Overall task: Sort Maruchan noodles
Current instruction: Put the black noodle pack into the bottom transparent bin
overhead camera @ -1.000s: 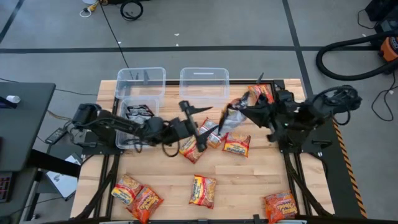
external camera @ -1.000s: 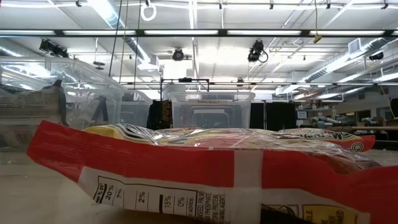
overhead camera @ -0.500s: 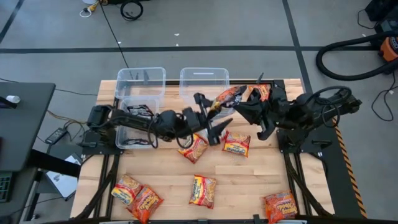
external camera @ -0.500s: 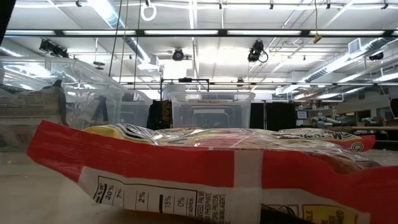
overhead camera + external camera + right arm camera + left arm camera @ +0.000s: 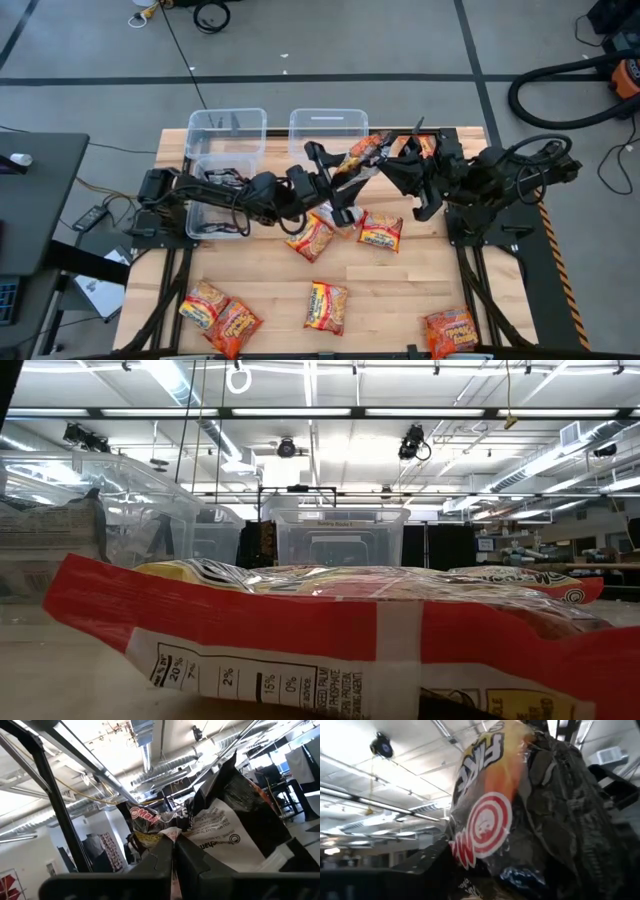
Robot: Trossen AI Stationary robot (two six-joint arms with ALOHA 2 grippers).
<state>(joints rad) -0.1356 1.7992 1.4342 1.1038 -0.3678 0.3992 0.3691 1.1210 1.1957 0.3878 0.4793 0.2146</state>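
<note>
We are mid-handover above the back half of the wooden table point(image 5: 400, 275). Our right gripper point(image 5: 388, 170) pinches one end of an orange-and-silver Maruchan packet point(image 5: 362, 155), its fingers pressed together on the crinkled wrapper, as the right wrist view shows. Our left gripper point(image 5: 330, 175) reaches up to the same packet from the other side; the packet fills the left wrist view, but we cannot tell whether those fingers have closed on it. We judge that the packet is held high between the arms so that it can pass toward the left side, where the bins stand.

Three clear plastic bins sit at the back of the table: the near-left bin point(image 5: 222, 195) holds dark silver-black packets, while the back-left bin point(image 5: 228, 130) and the back-centre bin point(image 5: 328, 128) look empty.

The other packets lie loose on the table: a cluster point(image 5: 345, 230) just under the grippers, one packet near the front centre point(image 5: 327, 305), two at front left point(image 5: 218, 315) and one at front right point(image 5: 450, 330).
</note>
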